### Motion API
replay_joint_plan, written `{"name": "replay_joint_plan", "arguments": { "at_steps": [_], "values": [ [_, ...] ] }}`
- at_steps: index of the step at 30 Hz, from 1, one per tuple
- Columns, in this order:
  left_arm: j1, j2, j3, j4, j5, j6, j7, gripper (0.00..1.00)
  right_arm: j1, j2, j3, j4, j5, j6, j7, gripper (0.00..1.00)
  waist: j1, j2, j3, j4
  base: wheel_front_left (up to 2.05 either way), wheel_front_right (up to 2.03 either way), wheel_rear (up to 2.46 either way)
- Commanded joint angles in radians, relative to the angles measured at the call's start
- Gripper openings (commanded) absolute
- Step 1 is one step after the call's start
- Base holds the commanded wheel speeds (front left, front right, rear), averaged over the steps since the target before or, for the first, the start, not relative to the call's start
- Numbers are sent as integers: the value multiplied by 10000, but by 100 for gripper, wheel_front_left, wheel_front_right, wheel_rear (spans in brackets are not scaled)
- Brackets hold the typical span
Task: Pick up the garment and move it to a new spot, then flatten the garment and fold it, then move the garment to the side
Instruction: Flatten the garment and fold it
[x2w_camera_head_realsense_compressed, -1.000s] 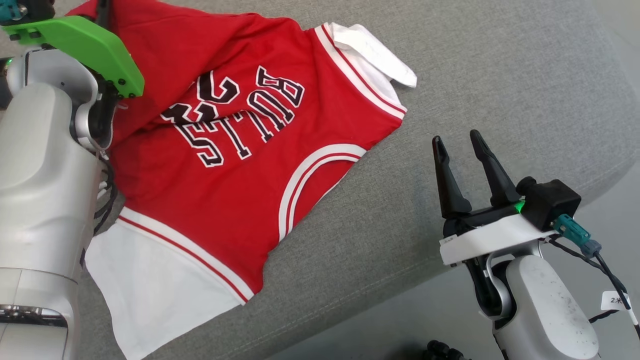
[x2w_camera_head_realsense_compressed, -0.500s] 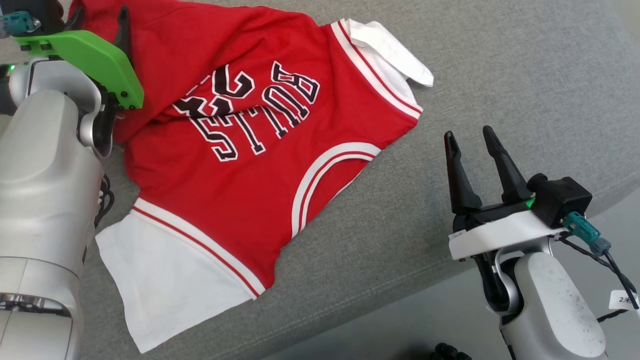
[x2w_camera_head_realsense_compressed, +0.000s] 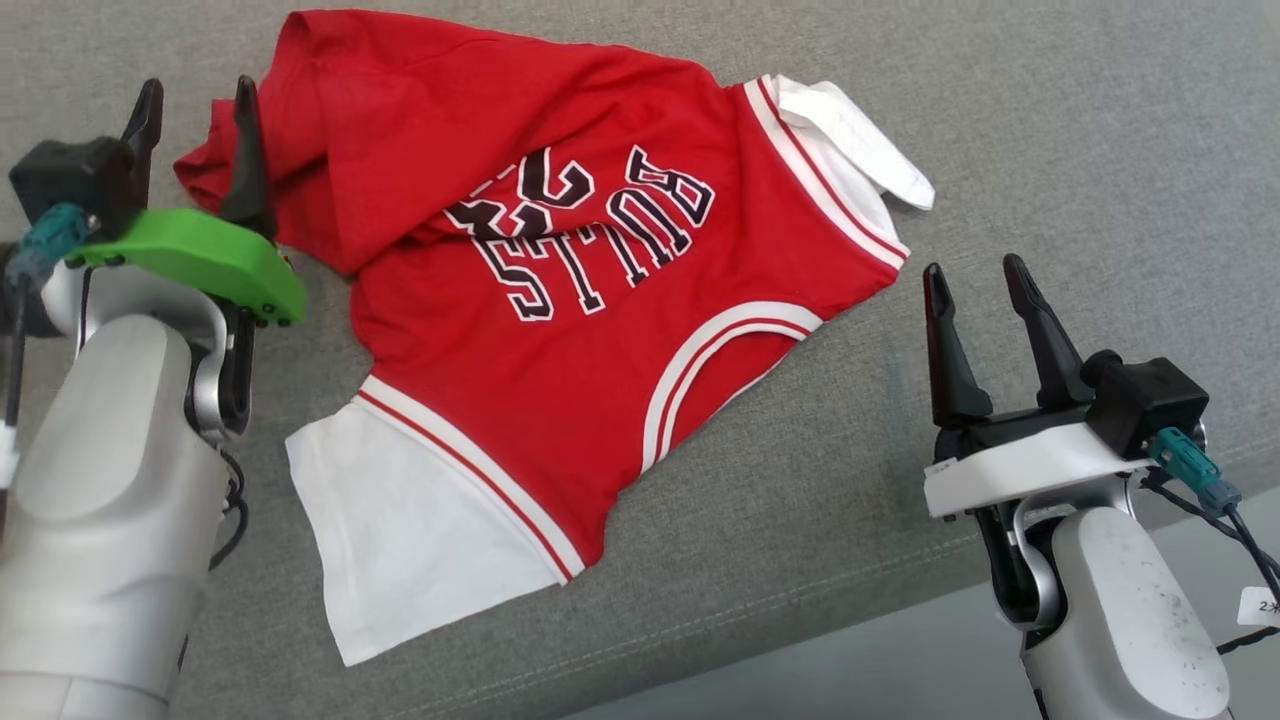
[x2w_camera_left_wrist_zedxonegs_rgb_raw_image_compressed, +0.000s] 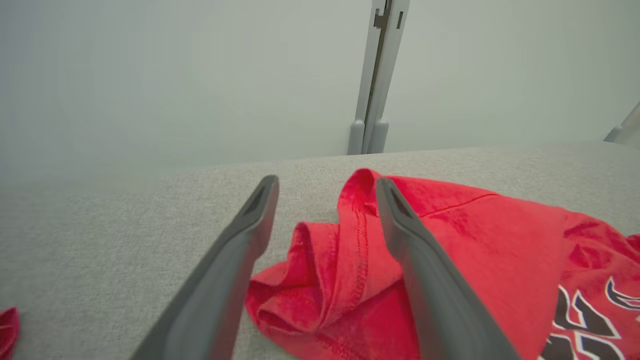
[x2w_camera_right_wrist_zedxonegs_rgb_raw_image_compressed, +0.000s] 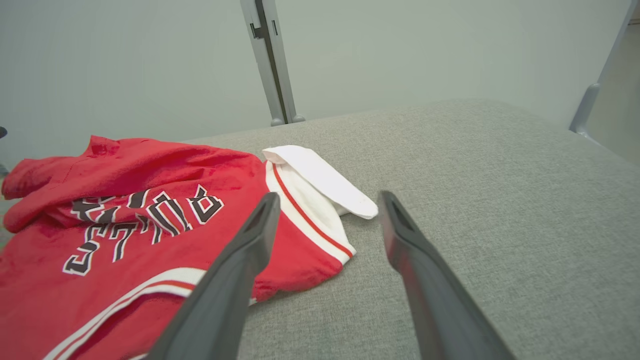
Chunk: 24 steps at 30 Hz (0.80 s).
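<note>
The garment (x2w_camera_head_realsense_compressed: 560, 330) is a red jersey with black-and-white lettering and white sleeves, lying rumpled on the grey cushion (x2w_camera_head_realsense_compressed: 1050, 150). My left gripper (x2w_camera_head_realsense_compressed: 195, 95) stands open at the garment's bunched red hem, at the upper left. In the left wrist view the hem (x2w_camera_left_wrist_zedxonegs_rgb_raw_image_compressed: 320, 280) lies on the cushion between and below the fingers of the left gripper (x2w_camera_left_wrist_zedxonegs_rgb_raw_image_compressed: 326, 184), which grip nothing. My right gripper (x2w_camera_head_realsense_compressed: 975, 272) is open above bare cushion to the right of the garment. The right wrist view shows the right gripper (x2w_camera_right_wrist_zedxonegs_rgb_raw_image_compressed: 329, 196) near a folded white sleeve (x2w_camera_right_wrist_zedxonegs_rgb_raw_image_compressed: 320, 180).
The cushion's front edge (x2w_camera_head_realsense_compressed: 800, 620) runs along the lower right, with pale floor (x2w_camera_head_realsense_compressed: 900, 670) beyond it. A grey metal post (x2w_camera_left_wrist_zedxonegs_rgb_raw_image_compressed: 372, 75) stands against the pale wall behind the cushion. A small red scrap (x2w_camera_left_wrist_zedxonegs_rgb_raw_image_compressed: 7, 325) shows at the left wrist view's bottom left.
My left gripper has opened and let go of the red hem, which now rests on the cushion. The head camera has shifted. The right gripper has stayed open.
</note>
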Motion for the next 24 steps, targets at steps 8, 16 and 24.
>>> {"name": "replay_joint_plan", "arguments": {
  "at_steps": [8, 16, 24],
  "values": [
    [3779, 499, 955, -4666, 490, 1498, -69, 100, 236, -30, -170, 156, -417, 1, -37, 100, 0, 0, -844, 549, 0, 0, 0],
    [6495, 468, 1599, -7636, 904, 2060, -71, 100, 433, -27, -277, 352, -819, 1, -37, 100, 0, 0, -1516, 824, 0, 0, 0],
    [7884, 402, 1547, -8033, 1197, 2050, -72, 100, 779, -30, -398, 564, -1132, 1, -37, 100, 0, 0, -2230, 1074, 0, 0, 0]
  ]
}}
